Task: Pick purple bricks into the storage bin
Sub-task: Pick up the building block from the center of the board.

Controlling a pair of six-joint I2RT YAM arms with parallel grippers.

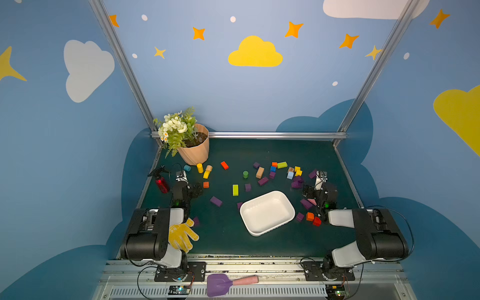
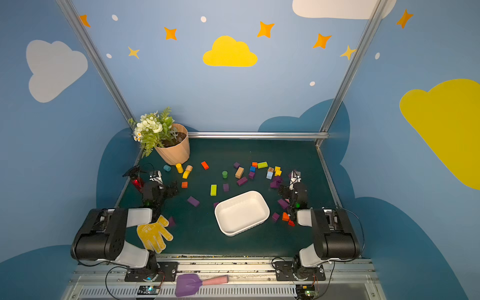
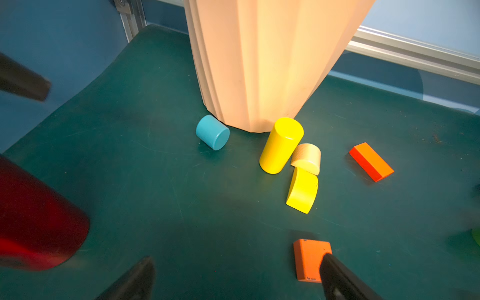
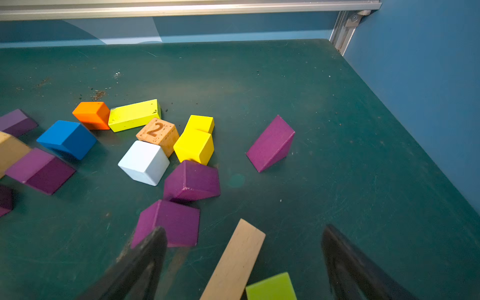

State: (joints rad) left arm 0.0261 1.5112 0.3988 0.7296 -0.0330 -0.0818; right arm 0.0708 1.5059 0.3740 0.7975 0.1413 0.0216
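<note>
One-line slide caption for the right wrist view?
Right pincer, jaws wide, beside a cluster of purple bricks and mixed coloured blocks on the green table.

In both top views a purple brick (image 1: 196, 221) half hides behind the yellow glove (image 1: 181, 235), at nine o'clock from the white tray (image 1: 267, 213); another purple brick (image 1: 239, 205) is partly behind the tray's rim. The right arm (image 1: 326, 194) covers most of a pink block (image 1: 312, 201) at three o'clock. In the left wrist view the red bottle (image 3: 39, 215) is blurred and cut off, and one finger (image 3: 337, 275) of the left claw (image 3: 237, 259) overlaps an orange cube (image 3: 307, 257). In the right wrist view a wooden plank (image 4: 235, 259) runs out of frame.
</note>
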